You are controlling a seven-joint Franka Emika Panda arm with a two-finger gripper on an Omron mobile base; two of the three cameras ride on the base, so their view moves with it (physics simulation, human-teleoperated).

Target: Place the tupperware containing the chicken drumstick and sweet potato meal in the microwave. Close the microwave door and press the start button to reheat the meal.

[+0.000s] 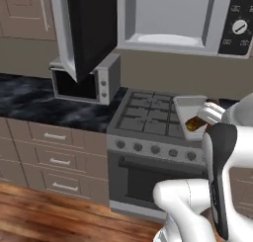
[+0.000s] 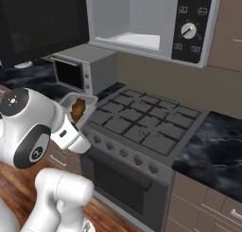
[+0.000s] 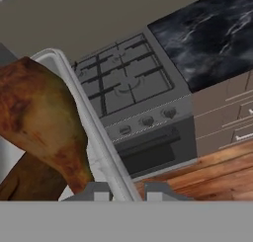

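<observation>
Closest to us, in the hand view, we are pinching the tupperware (image 3: 84, 112) by its rim, our gripper (image 3: 126, 190) jaws pressed on either side of that thin wall, the chicken drumstick (image 3: 42, 117) lying inside at the left. In the left base view we are holding the container at centre right, above the stove (image 1: 148, 115). Upper right there, the microwave (image 1: 173, 19) is gaping well above it; its door (image 1: 86, 28) is swung out at upper left, leaving clear room between.
</observation>
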